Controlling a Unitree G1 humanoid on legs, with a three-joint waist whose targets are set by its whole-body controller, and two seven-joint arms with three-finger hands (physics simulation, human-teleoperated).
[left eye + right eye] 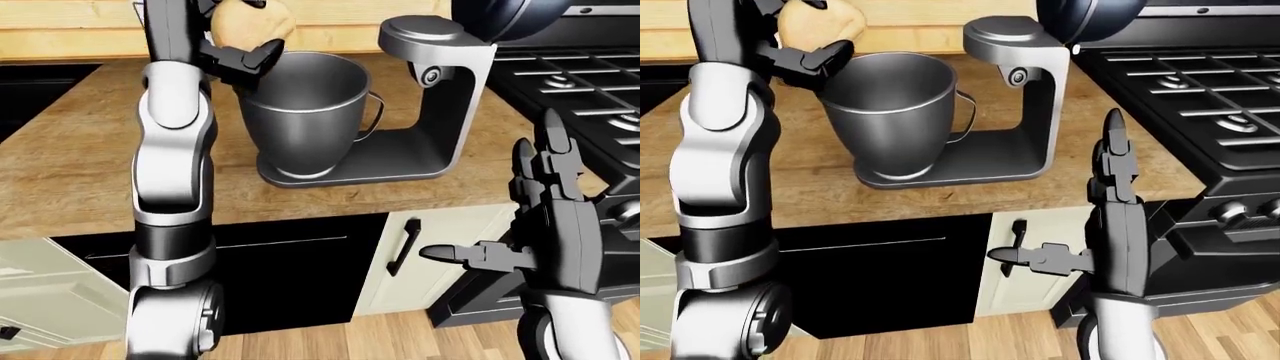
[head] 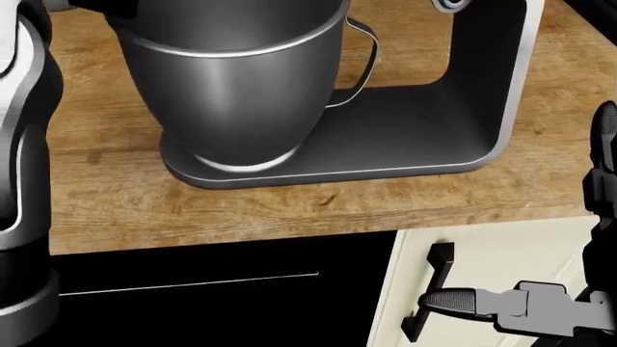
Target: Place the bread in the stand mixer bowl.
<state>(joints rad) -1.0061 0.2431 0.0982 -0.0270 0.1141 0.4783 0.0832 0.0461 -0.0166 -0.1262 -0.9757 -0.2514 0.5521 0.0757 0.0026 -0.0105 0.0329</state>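
The robot's left arm (image 1: 172,180) is built of glossy silver-grey rounded segments joined by black bands, ending in a round grey joint cap. Its left hand (image 1: 235,58) has chunky black fingers. The right hand (image 1: 553,225) has a dark grey slab palm, segmented black fingers (image 1: 555,150) and a light grey wrist.
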